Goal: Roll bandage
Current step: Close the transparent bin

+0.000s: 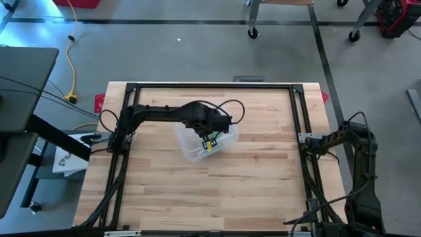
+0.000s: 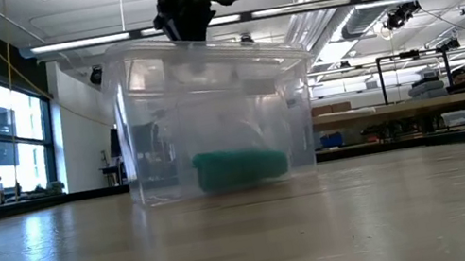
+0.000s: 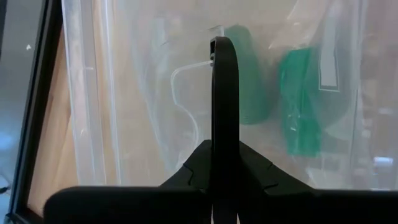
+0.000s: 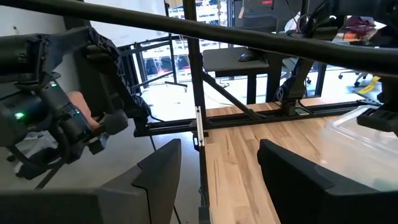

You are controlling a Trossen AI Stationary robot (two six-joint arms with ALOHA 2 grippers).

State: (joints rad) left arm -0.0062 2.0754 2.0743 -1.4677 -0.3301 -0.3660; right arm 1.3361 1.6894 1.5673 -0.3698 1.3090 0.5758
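Note:
A clear plastic bin (image 2: pixel 211 115) stands on the wooden table (image 1: pixel 217 191), a little left of its middle. A green bandage roll (image 2: pixel 239 168) lies on the bin's floor; the left wrist view shows the roll (image 3: pixel 249 74) through the clear plastic. My left gripper (image 3: pixel 219 46) is nearly shut with something thin between its fingers. It points steeply down over the bin's open top (image 1: pixel 197 148), its fingertips about level with the rim (image 2: pixel 188 28). My right gripper (image 4: pixel 217 180) waits open at the table's right edge, pointing level across the table.
A black metal frame (image 1: pixel 210 86) runs around the tabletop, and its post (image 4: pixel 198 124) stands close in front of my right gripper. There is bare wood between the bin and the near edge. Desks and equipment fill the room behind.

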